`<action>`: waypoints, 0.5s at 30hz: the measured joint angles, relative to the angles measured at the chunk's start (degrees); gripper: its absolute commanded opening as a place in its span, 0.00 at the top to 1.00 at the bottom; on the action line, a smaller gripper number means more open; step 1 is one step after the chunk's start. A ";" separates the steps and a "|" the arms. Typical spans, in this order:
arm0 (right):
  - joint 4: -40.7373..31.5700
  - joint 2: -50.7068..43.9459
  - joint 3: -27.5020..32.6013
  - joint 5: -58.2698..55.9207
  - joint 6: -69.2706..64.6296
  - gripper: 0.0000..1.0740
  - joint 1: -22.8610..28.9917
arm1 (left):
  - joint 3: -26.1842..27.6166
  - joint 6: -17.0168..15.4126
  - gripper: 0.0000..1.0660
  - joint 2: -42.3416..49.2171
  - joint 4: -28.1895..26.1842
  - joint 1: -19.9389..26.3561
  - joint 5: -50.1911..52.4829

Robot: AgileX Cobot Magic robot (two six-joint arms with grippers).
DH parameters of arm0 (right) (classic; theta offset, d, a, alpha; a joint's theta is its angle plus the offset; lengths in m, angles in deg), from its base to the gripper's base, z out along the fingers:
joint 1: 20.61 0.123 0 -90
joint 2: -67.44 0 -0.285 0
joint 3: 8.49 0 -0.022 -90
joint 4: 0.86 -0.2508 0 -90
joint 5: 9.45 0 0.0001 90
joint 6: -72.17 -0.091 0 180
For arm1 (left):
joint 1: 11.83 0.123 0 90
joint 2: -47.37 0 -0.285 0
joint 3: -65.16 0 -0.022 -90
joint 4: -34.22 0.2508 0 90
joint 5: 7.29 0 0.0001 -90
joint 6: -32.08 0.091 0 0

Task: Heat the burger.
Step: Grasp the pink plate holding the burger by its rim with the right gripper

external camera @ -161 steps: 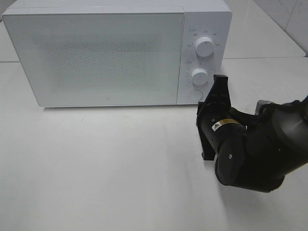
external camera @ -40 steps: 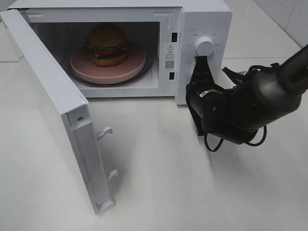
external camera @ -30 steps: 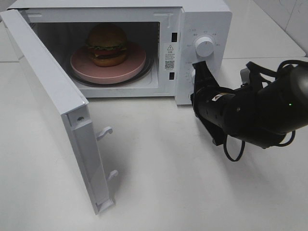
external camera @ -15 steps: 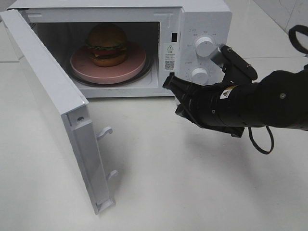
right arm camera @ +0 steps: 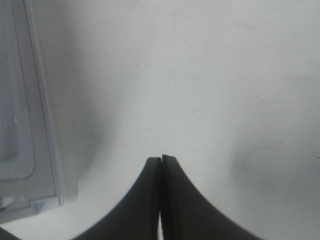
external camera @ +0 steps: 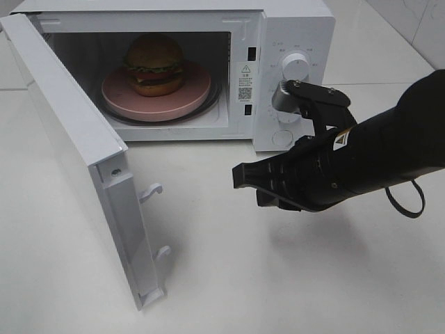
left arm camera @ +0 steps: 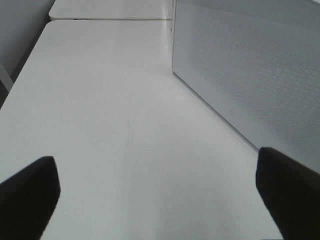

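Note:
The burger [external camera: 154, 64] sits on a round pink plate [external camera: 186, 96] inside the white microwave [external camera: 295, 28], whose door [external camera: 76, 149] stands swung wide to the left. My right gripper [external camera: 238, 177] is shut on nothing and points left, low over the table in front of the microwave's opening. The right wrist view shows its fingertips [right arm camera: 161, 160] pressed together, with the door's edge [right arm camera: 25, 125] to their left. My left gripper [left arm camera: 156, 165] is open and empty beside the door's dotted outer face [left arm camera: 250, 75]. It is outside the exterior high view.
Two knobs [external camera: 297, 67] and a round button [external camera: 281, 138] are on the microwave's control panel, just behind my right arm [external camera: 361, 163]. Latch hooks [external camera: 151, 191] stick out from the open door's edge. White table [external camera: 229, 278] spreads in front.
The microwave door, shut in the oldest frame, is open. Over the last second my right gripper drew back and down from the microwave.

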 measured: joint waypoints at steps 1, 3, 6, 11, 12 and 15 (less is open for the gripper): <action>0.69 -0.17 -0.86 -3.44 3.55 0.96 0.00 | 0.00 0.00 0.06 0.00 0.00 0.00 0.00; 1.89 -0.29 -2.01 -6.65 7.45 0.95 0.00 | 0.00 0.00 0.06 0.00 0.00 0.00 0.00; 4.93 -0.29 -3.50 -11.23 12.95 0.95 0.00 | 0.00 0.00 0.06 0.00 0.00 0.00 0.00; 10.37 -0.29 -6.13 -19.08 22.69 0.92 0.00 | 0.00 0.00 0.06 0.00 0.00 0.00 0.00; 10.37 -0.29 -6.13 -19.08 22.69 0.92 0.00 | 0.00 0.00 0.06 0.00 0.00 0.00 0.00; 13.12 -0.29 -7.96 -23.43 28.07 0.90 0.00 | 0.00 0.00 0.06 0.00 0.00 0.00 0.00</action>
